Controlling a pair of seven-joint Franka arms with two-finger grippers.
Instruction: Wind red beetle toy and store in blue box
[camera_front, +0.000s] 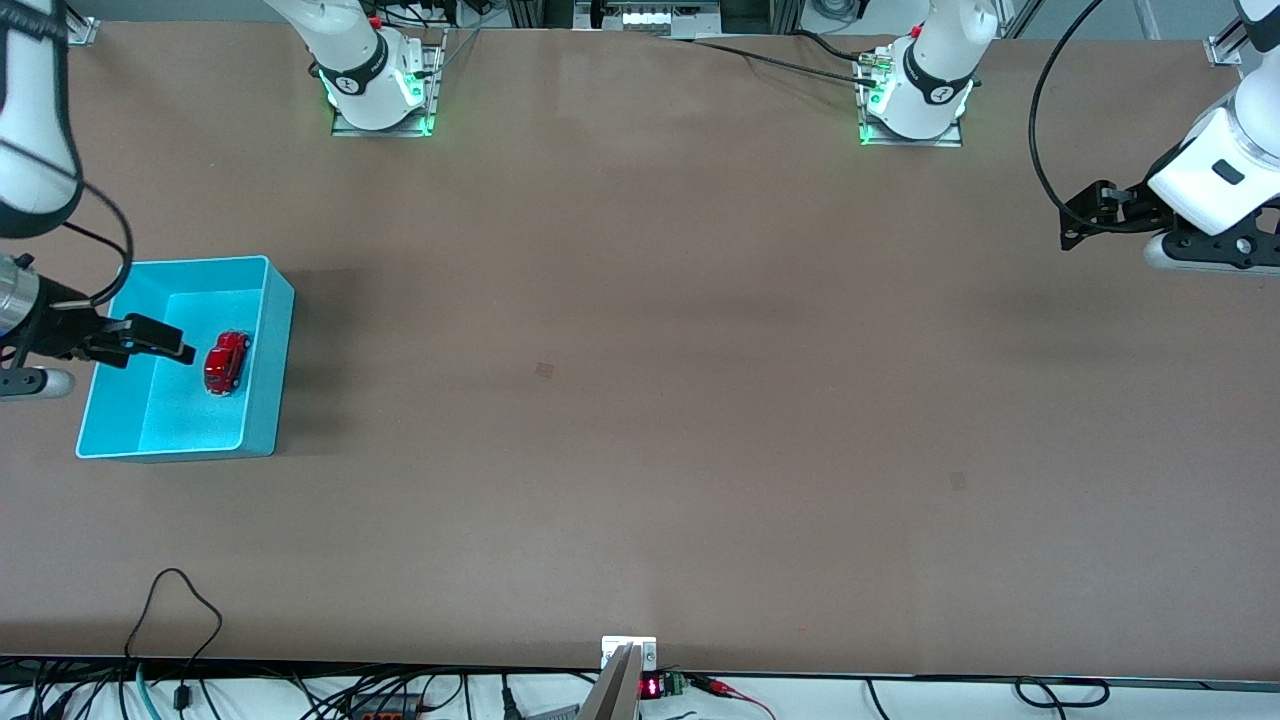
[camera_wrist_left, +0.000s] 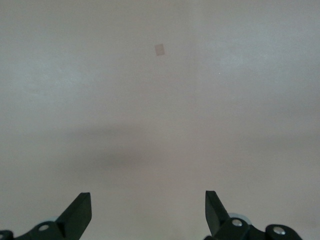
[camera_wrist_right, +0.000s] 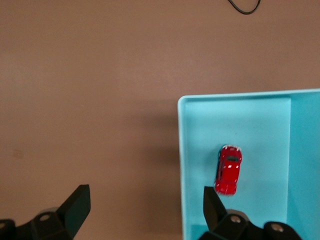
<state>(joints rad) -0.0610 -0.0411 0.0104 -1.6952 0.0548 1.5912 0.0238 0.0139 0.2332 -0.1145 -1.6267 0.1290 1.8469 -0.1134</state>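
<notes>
The red beetle toy (camera_front: 226, 362) lies on the floor of the blue box (camera_front: 281, 300), which stands at the right arm's end of the table. My right gripper (camera_front: 170, 340) is open and empty, up in the air over the box's outer rim, apart from the car. The right wrist view shows the car (camera_wrist_right: 229, 170) inside the box (camera_wrist_right: 181, 150), with my right gripper (camera_wrist_right: 145, 192) straddling the box wall. My left gripper (camera_front: 1080, 215) is open and empty, waiting over bare table at the left arm's end; in its wrist view my left gripper (camera_wrist_left: 148, 197) has only tabletop below.
Both arm bases (camera_front: 380, 85) (camera_front: 915, 100) stand along the table's back edge. Small tape marks (camera_front: 543, 370) (camera_front: 957, 481) lie on the brown tabletop; one shows in the left wrist view (camera_wrist_left: 159, 49). Cables (camera_front: 180, 600) run along the front edge.
</notes>
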